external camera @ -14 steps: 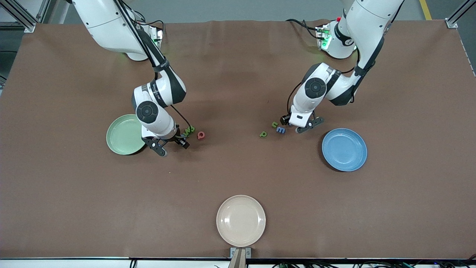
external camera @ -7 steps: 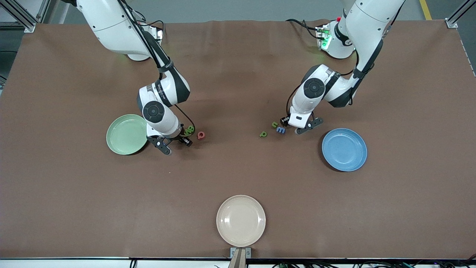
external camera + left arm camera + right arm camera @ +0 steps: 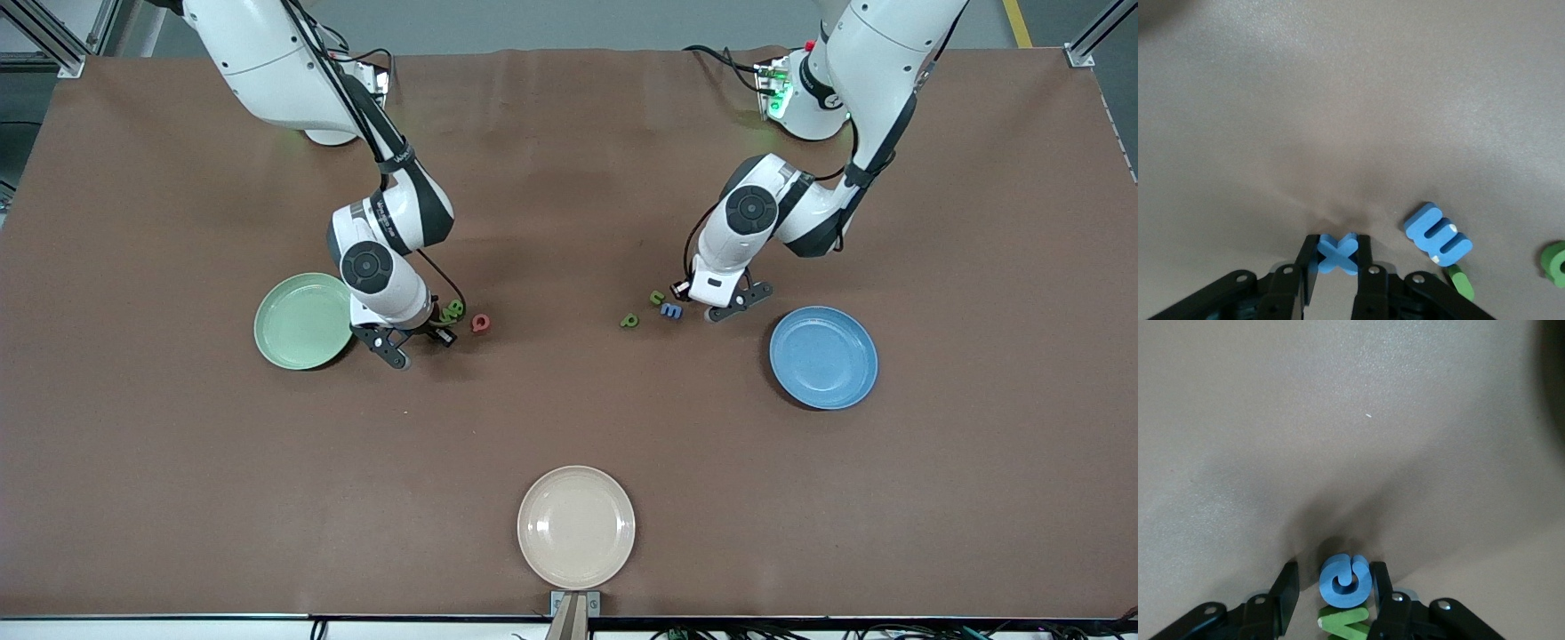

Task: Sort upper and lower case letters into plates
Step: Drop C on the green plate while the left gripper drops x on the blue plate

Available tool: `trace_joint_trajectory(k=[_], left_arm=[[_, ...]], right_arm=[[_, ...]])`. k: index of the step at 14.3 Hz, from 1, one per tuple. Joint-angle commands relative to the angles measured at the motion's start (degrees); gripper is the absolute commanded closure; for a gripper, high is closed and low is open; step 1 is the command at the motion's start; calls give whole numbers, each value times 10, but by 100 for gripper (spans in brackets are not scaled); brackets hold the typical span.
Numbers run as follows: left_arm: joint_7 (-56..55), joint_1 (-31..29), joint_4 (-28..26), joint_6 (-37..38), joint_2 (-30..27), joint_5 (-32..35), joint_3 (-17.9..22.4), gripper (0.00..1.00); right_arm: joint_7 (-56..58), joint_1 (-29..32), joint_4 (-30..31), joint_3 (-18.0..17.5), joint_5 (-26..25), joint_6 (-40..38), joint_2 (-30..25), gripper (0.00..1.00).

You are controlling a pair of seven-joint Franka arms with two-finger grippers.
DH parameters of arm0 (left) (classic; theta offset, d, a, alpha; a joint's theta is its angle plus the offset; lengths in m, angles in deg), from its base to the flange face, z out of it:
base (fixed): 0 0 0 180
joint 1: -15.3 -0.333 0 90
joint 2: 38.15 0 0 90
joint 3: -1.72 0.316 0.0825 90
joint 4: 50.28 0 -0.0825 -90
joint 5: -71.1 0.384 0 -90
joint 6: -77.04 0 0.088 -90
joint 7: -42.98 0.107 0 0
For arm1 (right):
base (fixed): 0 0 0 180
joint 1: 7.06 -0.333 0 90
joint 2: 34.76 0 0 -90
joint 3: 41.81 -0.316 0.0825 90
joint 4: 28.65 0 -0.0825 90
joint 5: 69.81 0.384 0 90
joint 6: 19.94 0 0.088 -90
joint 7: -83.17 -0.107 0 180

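Note:
My left gripper [image 3: 1337, 252] is low on the table beside the blue plate [image 3: 823, 356] and is shut on a blue letter X [image 3: 1338, 253]. A blue letter [image 3: 1438, 237] and a green one [image 3: 1461, 283] lie next to it. The front view shows that blue letter [image 3: 671, 310] with two green letters [image 3: 629, 320] close by. My right gripper [image 3: 1335, 572] is down beside the pale green plate [image 3: 302, 321]. Its jaws straddle a blue letter G [image 3: 1345, 580]: one finger touches it, the other stands off. A green N [image 3: 1345, 620] lies against the G. A red letter [image 3: 480, 323] sits nearby.
A cream plate [image 3: 576, 527] stands at the table edge nearest the front camera, midway between the arms. The brown table [image 3: 569, 418] stretches bare between it and the letters. Both coloured plates hold nothing.
The right gripper slid from the green plate's rim toward the letters, and its jaws narrowed round the blue G. The left gripper's jaws closed onto the blue X.

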Motion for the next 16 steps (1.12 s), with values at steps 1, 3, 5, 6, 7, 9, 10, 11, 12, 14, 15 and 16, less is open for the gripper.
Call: trace_joint_trajectory(k=[1, 3, 5, 6, 7, 9, 10, 11, 12, 14, 15, 16], left_arm=[[-11, -5, 0, -6, -9, 16, -1, 92], [-7, -10, 1, 14, -42, 18, -1, 96], [24, -27, 10, 46, -72, 18, 0, 97], [56, -44, 13, 57, -84, 19, -1, 97], [99, -63, 18, 66, -92, 19, -1, 97], [189, -98, 26, 86, -93, 19, 0, 96], [230, -117, 27, 86, -91, 19, 0, 96], [279, -141, 28, 85, -88, 19, 0, 96], [323, -165, 29, 85, -86, 19, 0, 96], [391, -211, 27, 85, -78, 19, 0, 96], [414, -228, 27, 85, -71, 19, 0, 95], [435, -241, 27, 85, -60, 19, 0, 94]], right_arm=[[-9, -6, 17, 5, -5, 6, -5, 83], [-8, -2, 17, 6, -5, 1, -11, 96], [3, 7, 17, 8, -7, -14, -33, 98], [29, 20, 17, 8, -8, -40, -48, 99], [54, 39, 17, 8, -8, -63, -65, 99], [108, 68, 34, 8, -10, -90, -101, 99], [137, 85, 49, 8, -13, -91, -120, 99], [170, 107, 67, 8, -16, -91, -136, 99], [202, 128, 87, 8, -16, -89, -153, 99], [238, 150, 119, 8, -17, -86, -174, 99], [261, 167, 134, 8, -18, -84, -181, 99], [277, 182, 150, 8, -20, -70, -184, 99]])
